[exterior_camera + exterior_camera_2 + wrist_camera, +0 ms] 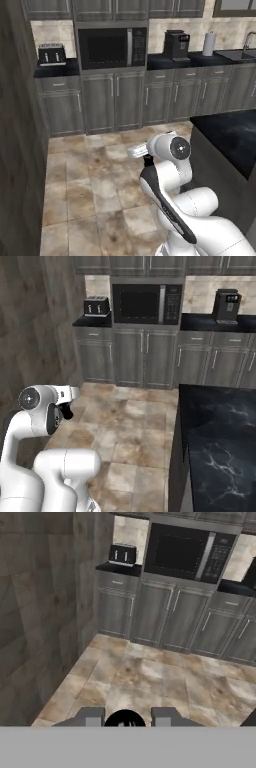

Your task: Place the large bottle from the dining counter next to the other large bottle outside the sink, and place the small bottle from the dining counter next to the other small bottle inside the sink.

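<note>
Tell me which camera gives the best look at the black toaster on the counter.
The hand view: the black toaster sits large and unobstructed beside the built-in microwave. The left base view shows the toaster about as large at far left; the right base view shows it smaller, against the tiled wall.

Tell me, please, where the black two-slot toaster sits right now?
The black two-slot toaster sits on the black counter at the far wall, left of the built-in black microwave.

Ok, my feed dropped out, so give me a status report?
Pincer closed on a dark round object, kind unclear. Sink far ahead, right. Black marbled counter close on the right.
</note>
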